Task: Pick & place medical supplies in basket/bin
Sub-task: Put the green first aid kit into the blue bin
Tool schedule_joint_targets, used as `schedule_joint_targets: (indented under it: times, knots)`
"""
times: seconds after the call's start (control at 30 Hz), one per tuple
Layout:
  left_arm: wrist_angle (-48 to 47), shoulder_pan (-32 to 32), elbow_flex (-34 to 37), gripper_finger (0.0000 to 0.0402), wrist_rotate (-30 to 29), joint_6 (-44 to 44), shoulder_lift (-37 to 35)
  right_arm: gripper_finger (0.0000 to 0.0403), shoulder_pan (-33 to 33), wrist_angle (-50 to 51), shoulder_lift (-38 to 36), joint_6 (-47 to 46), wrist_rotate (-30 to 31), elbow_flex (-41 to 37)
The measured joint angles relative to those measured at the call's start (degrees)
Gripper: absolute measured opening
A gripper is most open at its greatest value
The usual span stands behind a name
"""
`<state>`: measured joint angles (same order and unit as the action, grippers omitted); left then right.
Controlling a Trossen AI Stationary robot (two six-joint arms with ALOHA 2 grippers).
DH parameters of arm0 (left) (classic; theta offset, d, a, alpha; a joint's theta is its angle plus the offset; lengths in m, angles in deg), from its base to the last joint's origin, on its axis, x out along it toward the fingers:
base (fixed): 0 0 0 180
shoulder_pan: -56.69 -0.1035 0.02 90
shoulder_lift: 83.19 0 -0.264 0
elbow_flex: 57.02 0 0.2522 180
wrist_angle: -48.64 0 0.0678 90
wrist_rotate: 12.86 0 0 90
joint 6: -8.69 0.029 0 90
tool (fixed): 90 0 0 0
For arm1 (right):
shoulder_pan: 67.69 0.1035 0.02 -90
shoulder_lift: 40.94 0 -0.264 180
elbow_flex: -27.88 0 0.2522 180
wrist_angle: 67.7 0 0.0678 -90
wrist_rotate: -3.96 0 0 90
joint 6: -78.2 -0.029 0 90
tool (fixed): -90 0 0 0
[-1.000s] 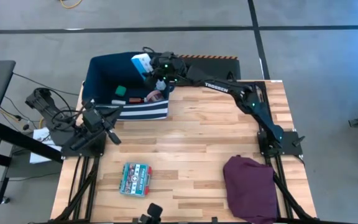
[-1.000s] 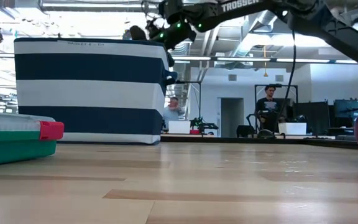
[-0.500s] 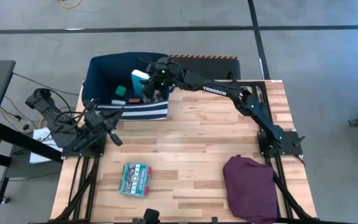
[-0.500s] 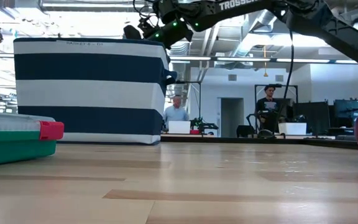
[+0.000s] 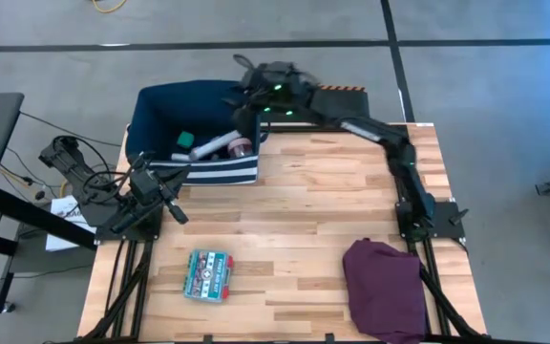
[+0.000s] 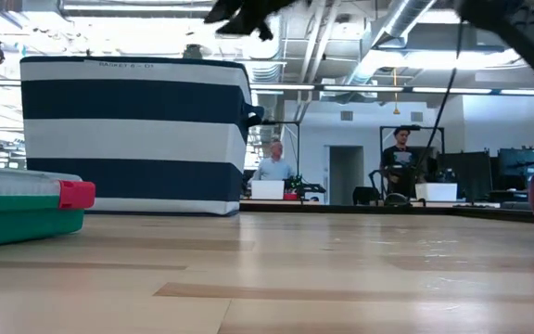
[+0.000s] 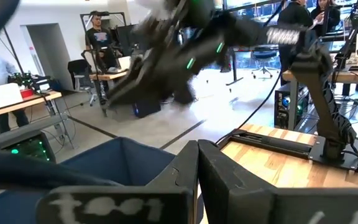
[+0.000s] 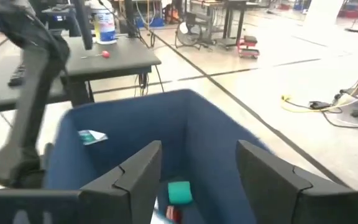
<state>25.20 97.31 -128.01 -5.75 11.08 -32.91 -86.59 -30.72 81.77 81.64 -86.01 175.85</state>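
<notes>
The navy bin with white stripes (image 5: 213, 172) stands at the table's far left and fills the left of the low view (image 6: 137, 130). Inside it lie a green item (image 5: 181, 139), a pale oblong pill organizer (image 5: 213, 145) and a pink-red item (image 5: 241, 148). My right gripper (image 5: 249, 96) hangs open and empty above the bin's far right corner; its wrist view looks down past the fingers (image 8: 197, 168) onto the blue inner wall (image 8: 135, 118) and the green item (image 8: 179, 191). The green-red flat box (image 5: 208, 274) lies flat near the table's near left edge. My left gripper (image 7: 197, 171) is shut, parked by the left edge (image 5: 165, 196).
A purple cloth (image 5: 385, 287) lies bunched at the near right corner. The green-red box shows at the left of the low view (image 6: 26, 209). Bare wood lies between the bin, the box and the cloth. People sit and stand in the room behind the table (image 6: 401, 162).
My right gripper carried the pale pill organizer over the bin, dipped into the bin, let go, then rose and drew back toward the bin's far right corner. The organizer now lies in the bin beside the green and pink-red items.
</notes>
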Motion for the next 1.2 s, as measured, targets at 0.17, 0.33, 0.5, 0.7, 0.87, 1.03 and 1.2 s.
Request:
schedule_joint_targets:
  times: [0.17, 0.33, 0.5, 0.7, 0.87, 1.03, 1.2]
  knots:
    - [-3.74, 0.0, 0.0, 0.0, 3.61, -5.41, -0.02, 0.0184, 2.69, 12.05, -9.68, 1.91, -0.13, 0.02]
    - [-13.67, 0.0, 0.0, 0.0, 19.3, -20.59, 0.83, 0.0173, 6.5, 23.86, -16.7, 3.05, -0.07, 0.02]
    - [-19.43, 0.28, 0.0, 0.0, 30.08, -36.09, 6.44, 0.0166, 10.46, 34.38, -21.02, 3.04, 0.05, 0.02]
    - [-19.21, -1.3, -0.4, 0.0, 42.13, -56.1, 17.46, 0.0156, 14.31, 44.18, -22.18, 2.99, 0.11, 0.0]
    - [-22.41, -3.43, -4.85, 0.0, 49.56, -64.16, 26.89, 0.0147, 16.37, 52.56, -22.26, 0.68, 3.28, 0.0]
    - [-31.79, -5.95, -13.16, 0.0, 54.74, -64.79, 34.54, 0.0136, 17.58, 61.75, -22.26, -3.34, 11.65, -0.04]
    - [-34.22, -7.79, -19.56, 0.0, 59.7, -56.68, 39.15, 0.0128, 17.81, 67.03, -22.26, -7.8, 16.95, -0.06]
